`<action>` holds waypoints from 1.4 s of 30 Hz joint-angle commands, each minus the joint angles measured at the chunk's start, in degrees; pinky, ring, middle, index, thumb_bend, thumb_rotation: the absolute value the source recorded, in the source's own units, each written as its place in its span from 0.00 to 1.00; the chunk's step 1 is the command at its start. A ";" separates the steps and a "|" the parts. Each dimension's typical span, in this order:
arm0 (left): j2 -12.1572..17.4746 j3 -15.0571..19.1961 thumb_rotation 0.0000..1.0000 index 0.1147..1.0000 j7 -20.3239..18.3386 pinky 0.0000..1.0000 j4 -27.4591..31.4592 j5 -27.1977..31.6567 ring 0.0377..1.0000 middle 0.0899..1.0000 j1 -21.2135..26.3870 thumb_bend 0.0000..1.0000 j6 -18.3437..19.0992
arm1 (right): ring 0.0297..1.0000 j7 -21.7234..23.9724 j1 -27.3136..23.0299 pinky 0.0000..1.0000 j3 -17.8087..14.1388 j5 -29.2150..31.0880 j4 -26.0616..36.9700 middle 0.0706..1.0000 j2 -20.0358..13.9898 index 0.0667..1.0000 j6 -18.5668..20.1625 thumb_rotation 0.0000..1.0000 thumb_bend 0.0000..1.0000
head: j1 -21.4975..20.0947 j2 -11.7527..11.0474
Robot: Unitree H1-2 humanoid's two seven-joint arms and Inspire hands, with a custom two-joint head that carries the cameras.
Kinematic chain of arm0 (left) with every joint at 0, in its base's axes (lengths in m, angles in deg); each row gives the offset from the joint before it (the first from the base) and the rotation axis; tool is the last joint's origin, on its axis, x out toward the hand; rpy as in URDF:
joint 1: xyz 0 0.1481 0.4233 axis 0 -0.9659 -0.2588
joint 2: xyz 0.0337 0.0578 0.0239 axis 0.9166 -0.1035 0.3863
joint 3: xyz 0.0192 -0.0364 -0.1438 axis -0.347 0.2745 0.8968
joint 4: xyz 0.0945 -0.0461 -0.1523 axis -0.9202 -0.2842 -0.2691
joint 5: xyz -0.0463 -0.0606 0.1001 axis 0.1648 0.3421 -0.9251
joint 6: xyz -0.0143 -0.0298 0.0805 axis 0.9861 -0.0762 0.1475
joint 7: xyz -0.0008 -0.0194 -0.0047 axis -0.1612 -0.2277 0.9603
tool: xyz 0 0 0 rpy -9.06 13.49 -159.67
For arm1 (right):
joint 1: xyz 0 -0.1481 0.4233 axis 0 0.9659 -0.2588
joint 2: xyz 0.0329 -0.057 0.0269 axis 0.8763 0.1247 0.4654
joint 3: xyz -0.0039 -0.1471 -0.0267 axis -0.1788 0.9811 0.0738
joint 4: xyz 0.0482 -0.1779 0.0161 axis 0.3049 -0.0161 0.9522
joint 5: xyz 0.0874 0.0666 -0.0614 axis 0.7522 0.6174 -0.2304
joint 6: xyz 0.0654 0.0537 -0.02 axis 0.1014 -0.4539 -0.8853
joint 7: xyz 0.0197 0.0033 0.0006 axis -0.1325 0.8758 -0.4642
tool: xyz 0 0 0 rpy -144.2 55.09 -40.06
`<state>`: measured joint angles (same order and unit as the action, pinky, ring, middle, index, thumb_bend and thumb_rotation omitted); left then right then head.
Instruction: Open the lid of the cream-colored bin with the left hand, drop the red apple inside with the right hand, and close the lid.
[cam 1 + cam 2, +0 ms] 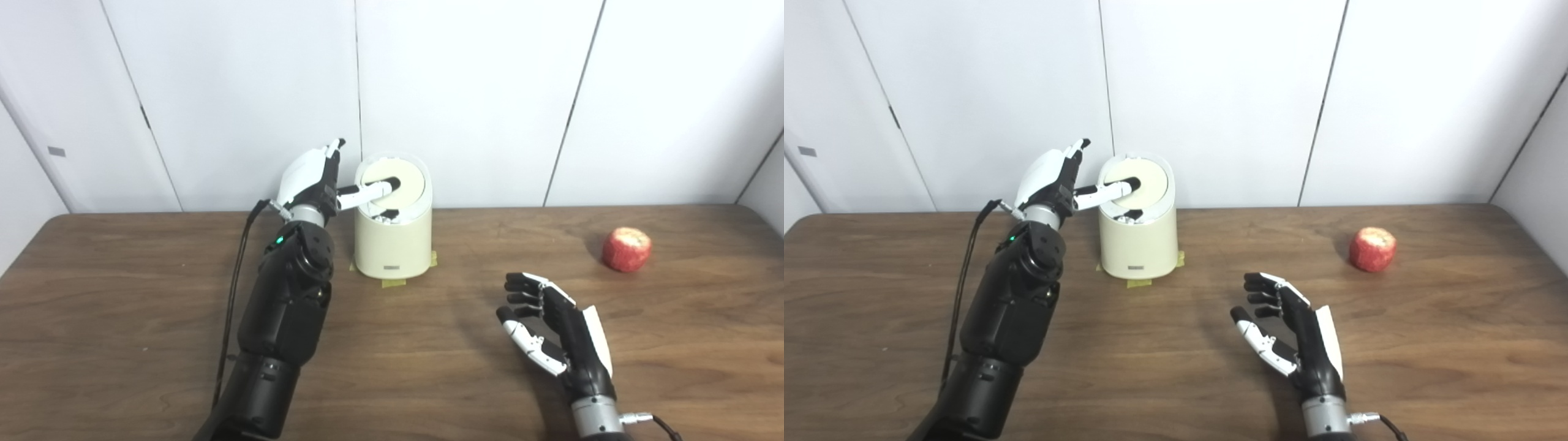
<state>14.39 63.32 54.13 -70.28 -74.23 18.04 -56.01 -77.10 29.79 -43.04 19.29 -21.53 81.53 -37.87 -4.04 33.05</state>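
Cream-colored bin (393, 245) with tilted lid (401, 182); red apple (626, 248) well apart, right.

My wooden table (153, 318) carries the cream-colored bin (393, 245) on yellow tape (395, 282) near its far edge, and the red apple (626, 249) well to its right.

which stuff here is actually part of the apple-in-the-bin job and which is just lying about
Part of the job:
cream-colored bin
lid, tilted, with the left hand on it
red apple, apart from both hands
right hand, part open

Just there:
yellow tape under the bin
table
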 commanded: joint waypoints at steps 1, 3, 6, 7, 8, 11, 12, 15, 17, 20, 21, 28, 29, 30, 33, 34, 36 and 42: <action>-0.63 0.01 0.68 1.00 1.52 1.00 0.23 -1.21 1.00 1.00 4.09 0.94 -0.22 | 0.68 -0.21 -0.58 0.61 0.12 -0.15 0.84 0.69 0.15 0.68 -0.81 0.39 0.24 | -0.10 0.10; -0.92 0.09 0.68 1.00 1.56 1.00 -0.39 -1.36 1.00 1.00 4.21 0.94 -0.22 | 0.68 -0.31 -0.61 0.61 0.22 -0.45 0.76 0.69 0.08 0.68 -1.01 0.39 0.24 | -0.15 0.13; -1.16 -0.03 0.67 1.00 1.74 1.00 -1.09 -1.70 1.00 1.00 4.40 0.94 -0.22 | 0.67 -0.44 -0.61 0.61 0.27 -0.59 0.84 0.69 0.23 0.68 -0.89 0.38 0.24 | -0.31 0.10; -1.07 -0.33 0.67 1.00 1.82 1.00 -1.15 -1.82 1.00 1.00 4.41 0.94 -0.22 | 0.67 -0.40 -0.59 0.61 0.30 -0.58 0.92 0.69 0.25 0.68 -0.80 0.38 0.24 | -0.26 0.10; -1.01 -0.58 0.67 1.00 2.10 1.00 -1.26 -1.87 1.00 1.00 4.43 0.93 -0.21 | 0.68 -0.29 -0.58 0.61 0.30 -0.45 0.95 0.69 0.22 0.68 -0.73 0.38 0.24 | -0.26 0.10; -0.64 -1.11 0.65 1.00 3.02 1.00 -2.06 -2.06 1.00 1.00 4.72 0.90 -0.21 | 0.68 -0.16 -0.52 0.61 0.14 0.15 1.09 0.69 0.39 0.68 -0.40 0.36 0.24 | -0.24 0.05; -0.48 -1.23 0.65 1.00 3.41 1.00 -2.35 -2.01 1.00 1.00 4.82 0.88 -0.21 | 0.68 -0.12 -0.47 0.61 0.11 0.12 1.28 0.69 0.47 0.68 0.02 0.36 0.24 | -0.24 0.05; 0.19 -2.02 0.61 1.00 4.47 1.00 -3.22 -2.14 1.00 1.00 5.13 0.83 -0.21 | 0.68 0.00 -0.44 0.61 0.26 -0.11 1.44 0.69 0.28 0.68 0.10 0.37 0.24 | -0.35 0.13; 0.55 -2.64 0.58 1.00 4.85 1.00 -3.37 -2.51 1.00 1.00 5.18 0.84 -0.21 | 0.68 -0.02 -0.48 0.61 0.29 -0.15 1.25 0.69 0.14 0.68 -0.16 0.38 0.24 | -0.45 0.11; 0.62 -2.87 0.53 1.00 4.40 1.00 -3.16 -2.87 1.00 1.00 5.15 0.84 -0.21 | 0.68 0.06 -0.52 0.61 0.31 -0.01 1.09 0.69 0.09 0.68 -0.35 0.38 0.24 | -0.36 0.14; 0.61 -2.87 0.52 1.00 4.39 1.00 -3.22 -2.69 1.00 1.00 5.20 0.84 -0.21 | 0.68 0.04 -0.55 0.62 0.35 -0.05 0.98 0.69 0.04 0.68 -0.53 0.38 0.24 | -0.38 0.15; 0.27 -3.84 0.24 1.00 5.88 1.00 -2.70 -3.92 1.00 1.00 5.59 0.78 -0.21 | 0.68 0.01 -0.60 0.61 0.52 -0.63 1.49 0.69 0.32 0.69 0.74 0.35 0.24 | -0.27 0.12; 0.24 -3.92 0.20 1.00 5.97 1.00 -2.60 -4.21 1.00 1.00 5.67 0.78 -0.21 | 0.68 -0.06 -0.66 0.61 0.56 -0.81 1.40 0.69 0.27 0.69 0.69 0.35 0.24 | -0.29 0.08; 0.19 -4.07 0.15 1.00 6.58 1.00 -2.72 -4.67 1.00 1.00 5.77 0.77 -0.21 | 0.68 -0.12 -0.70 0.61 0.59 -0.83 1.31 0.69 0.24 0.68 0.57 0.36 0.24 | -0.29 0.07; 0.88 -6.17 0.02 1.00 9.66 1.00 -3.80 -6.28 1.00 1.00 6.02 0.76 -0.22 | 0.68 -0.18 -0.90 0.61 0.58 -0.41 0.83 0.69 0.16 0.68 -0.06 0.33 0.24 | -0.30 0.00; 1.06 -6.65 0.01 1.00 10.08 1.00 -4.00 -6.68 1.00 1.00 6.04 0.74 -0.22 | 0.68 -0.19 -0.96 0.61 0.60 -0.44 0.65 0.69 0.06 0.68 -0.24 0.33 0.24 | -0.31 -0.02; 1.40 -7.28 0.00 1.00 9.96 1.00 -4.04 -7.02 1.00 1.00 5.98 0.72 -0.21 | 0.68 -0.13 -0.99 0.61 0.57 -0.35 0.68 0.69 0.09 0.68 0.01 0.33 0.24 | -0.31 -0.09; 2.11 -7.57 0.00 1.00 8.47 1.00 -3.64 -7.01 1.00 1.00 5.74 0.70 -0.21 | 0.68 -0.02 -0.96 0.61 0.63 -0.16 0.91 0.69 0.22 0.68 0.29 0.31 0.23 | -0.21 -0.14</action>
<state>15.34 55.90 62.40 -74.15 -79.60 21.38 -56.46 -76.89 29.78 -42.65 19.13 -21.45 81.55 -36.05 -4.22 32.87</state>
